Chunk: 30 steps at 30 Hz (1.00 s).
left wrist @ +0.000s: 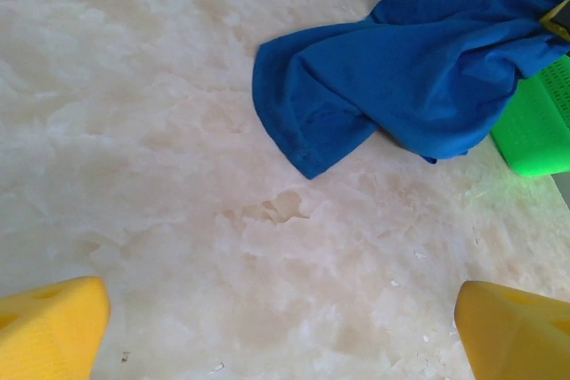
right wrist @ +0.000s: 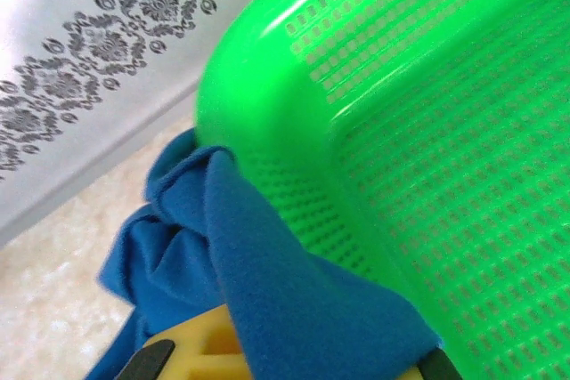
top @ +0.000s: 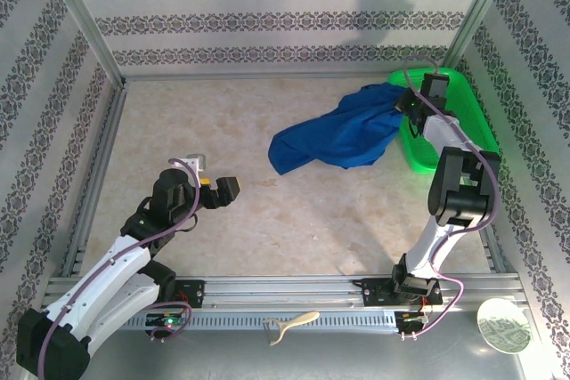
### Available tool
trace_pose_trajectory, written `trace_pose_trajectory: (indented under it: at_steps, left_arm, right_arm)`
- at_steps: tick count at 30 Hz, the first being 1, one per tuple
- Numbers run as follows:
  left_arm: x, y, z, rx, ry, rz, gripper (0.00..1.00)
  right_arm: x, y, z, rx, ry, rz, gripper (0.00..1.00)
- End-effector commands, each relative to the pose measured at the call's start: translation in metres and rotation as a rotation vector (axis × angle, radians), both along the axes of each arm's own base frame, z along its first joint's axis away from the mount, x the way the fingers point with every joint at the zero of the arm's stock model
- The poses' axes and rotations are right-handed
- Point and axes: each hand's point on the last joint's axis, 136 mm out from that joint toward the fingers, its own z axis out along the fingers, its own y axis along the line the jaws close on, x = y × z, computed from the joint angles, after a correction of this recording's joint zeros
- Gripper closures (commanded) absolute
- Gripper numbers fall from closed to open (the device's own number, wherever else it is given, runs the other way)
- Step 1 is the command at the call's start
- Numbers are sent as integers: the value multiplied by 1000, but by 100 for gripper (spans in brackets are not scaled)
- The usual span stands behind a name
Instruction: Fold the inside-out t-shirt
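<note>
one t-shirt [top: 343,135] part on marbled table [top: 267,229]; patterned walls [top: 267,20] around

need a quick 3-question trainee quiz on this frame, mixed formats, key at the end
1. True or false: the left gripper is clamped on the t-shirt.
2. Where does the t-shirt lie? A) wholly inside the green basket; B) trailing from the basket's rim onto the table; C) folded flat mid-table.
3. Fill in: the right gripper is shut on the ____.
Key: 1 false, its jaws stand open, apart from the cloth; 2 B; 3 t-shirt.
</note>
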Motion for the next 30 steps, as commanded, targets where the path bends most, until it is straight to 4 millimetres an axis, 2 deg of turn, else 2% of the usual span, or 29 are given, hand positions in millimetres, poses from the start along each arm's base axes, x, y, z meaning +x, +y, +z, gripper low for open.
trace_pose_trajectory:
  at_steps: [1,3,6,9,16,18,23,27,29,30]
  left_arm:
    - [5,-4,14,-11,-28,3,1]
    - [10,-6,13,-7,-24,2,1]
    - [19,-15,8,-1,-1,-27,1]
    - [32,-28,-6,37,42,-75,1]
    - [57,-73,-53,157,132,-201,0]
    - [59,-83,-57,155,116,-212,1]
    - [58,-92,-58,129,109,-216,1]
    - [48,-89,-44,91,92,-206,1]
    - [42,-84,-31,61,66,-188,1]
    - [39,-80,-24,45,53,-176,1]
  right_arm:
    - [5,59,66,175,-160,189,100]
    - [-2,88,97,213,-214,260,100]
    - [-24,132,147,269,-290,353,100]
    - [-46,156,184,312,-348,385,100]
    - [-97,183,255,414,-463,419,100]
    - [-112,189,278,429,-497,439,100]
    - [-142,209,329,472,-571,496,100]
    - [-151,233,345,479,-584,541,100]
    - [-145,248,335,455,-559,547,100]
    - [-140,258,324,440,-536,546,100]
